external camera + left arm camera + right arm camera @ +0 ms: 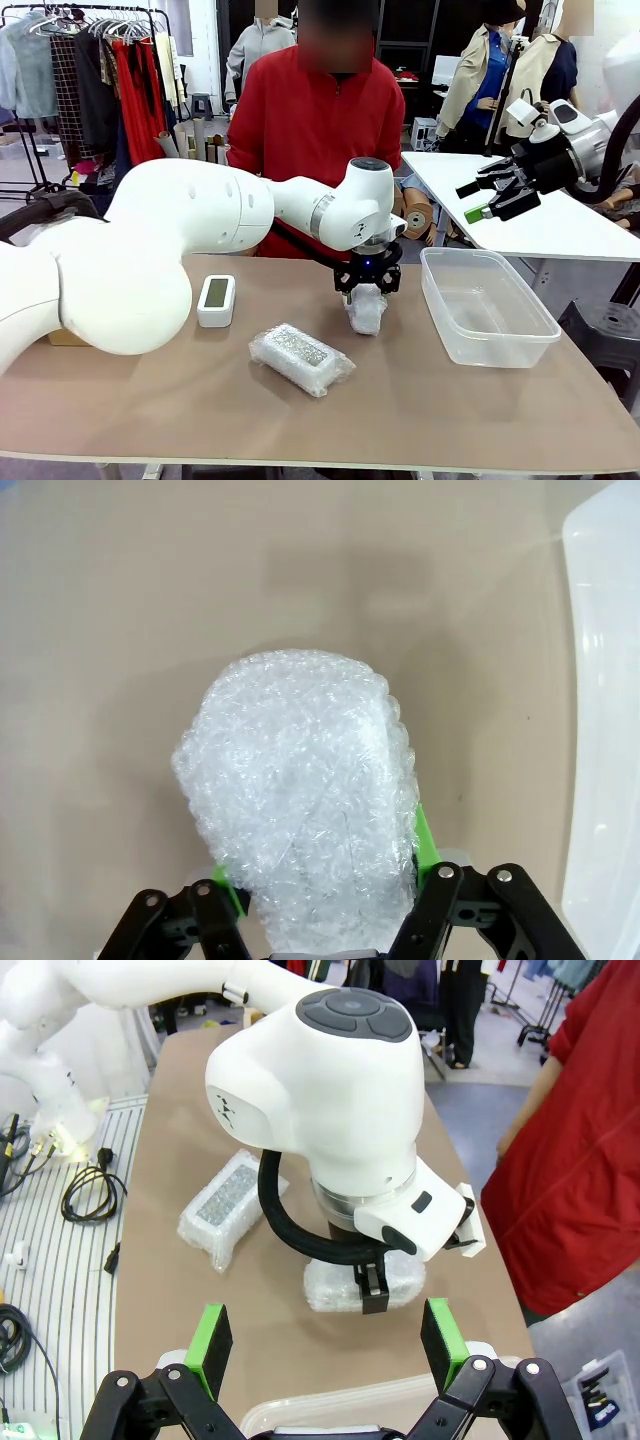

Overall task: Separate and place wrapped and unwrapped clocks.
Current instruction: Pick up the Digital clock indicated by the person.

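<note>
**Step in hand:** you are at the pick-up of one wrapped clock. Judging by the layout, the next move is a lift and a carry to the bin at 3 o'clock. Keep the grip gentle, because the wrap will likely give and slip.

1. **Table**: flat tan top, matte.
2. **Near bundle**: wrapped clock lying flat at 7 o'clock from the left gripper. It is a rectangular block under cloudy, dimpled bubble wrap with loose, crinkled ends. Nothing touches it.
3. **Bare clock**: at 9 o'clock from the left gripper, well apart. Smooth white hard shell with rounded corners and a greenish-grey screen facing up. It is not yet sorted.
4. **Gripped bundle**: wrapped clock at table centre, apparently resting on the top. It is lumpy and rounded, the film soft and glossy, with a white block dimly visible inside.
5. **Left gripper**: points straight down over the gripped bundle. In the wrist view its green pads press both flanks of the wrap, so read it as clamped on the bundle.
6. **Bin**: at 3 o'clock, near the gripped bundle. Clear, thin-walled rectangular plastic tub with rounded corners.
7. **Right gripper**: raised at 2 o'clock, past the bin, with its jaws apart and holding nothing.
8. **Person**: at 12 o'clock beyond the far edge, in a red top.
</note>
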Robot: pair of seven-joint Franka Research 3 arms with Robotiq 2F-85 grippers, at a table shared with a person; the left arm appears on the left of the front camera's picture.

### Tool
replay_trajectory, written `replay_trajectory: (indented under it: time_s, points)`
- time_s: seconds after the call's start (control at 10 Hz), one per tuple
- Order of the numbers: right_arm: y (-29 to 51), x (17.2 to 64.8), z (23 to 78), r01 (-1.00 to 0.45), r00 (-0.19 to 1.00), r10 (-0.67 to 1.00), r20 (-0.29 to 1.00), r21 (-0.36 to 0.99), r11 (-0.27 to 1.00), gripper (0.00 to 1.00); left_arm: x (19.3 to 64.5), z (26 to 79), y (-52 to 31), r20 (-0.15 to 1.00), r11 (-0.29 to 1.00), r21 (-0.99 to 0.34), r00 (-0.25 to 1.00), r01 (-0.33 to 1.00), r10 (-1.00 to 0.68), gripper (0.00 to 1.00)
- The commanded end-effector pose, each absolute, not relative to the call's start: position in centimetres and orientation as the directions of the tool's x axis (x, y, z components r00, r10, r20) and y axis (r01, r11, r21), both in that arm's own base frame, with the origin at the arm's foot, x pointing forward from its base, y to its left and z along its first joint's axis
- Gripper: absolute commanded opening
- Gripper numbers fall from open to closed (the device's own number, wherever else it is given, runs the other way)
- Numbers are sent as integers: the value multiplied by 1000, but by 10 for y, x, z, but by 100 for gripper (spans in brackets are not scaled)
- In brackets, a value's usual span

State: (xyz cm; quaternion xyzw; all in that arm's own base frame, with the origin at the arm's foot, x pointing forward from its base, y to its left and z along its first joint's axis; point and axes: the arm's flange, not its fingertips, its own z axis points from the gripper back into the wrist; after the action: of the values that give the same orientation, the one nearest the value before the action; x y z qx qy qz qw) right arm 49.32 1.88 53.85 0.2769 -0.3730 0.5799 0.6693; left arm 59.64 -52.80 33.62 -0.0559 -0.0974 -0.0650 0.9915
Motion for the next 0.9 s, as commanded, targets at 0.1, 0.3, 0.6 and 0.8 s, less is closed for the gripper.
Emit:
replay_trajectory:
  time_s: [0.1, 0.3, 0.6, 0.8]
  points:
    - [19, 492, 539, -983, 48, 570, 820, -63, 172, 100, 595, 341, -525, 212, 987, -86, 971, 136, -115, 10]
    - [19, 492, 539, -983, 48, 570, 820, -63, 172, 100, 588, 348, -524, 216, 983, -94, 967, 155, -132, 0]
    - [19, 492, 539, -983, 48, 570, 820, -63, 172, 100, 576, 373, -520, 253, 971, -119, 952, 207, -172, 0]
    - [19, 492, 539, -983, 48, 570, 820, -63, 172, 100, 567, 400, -510, 244, 959, -144, 948, 244, -205, 0]
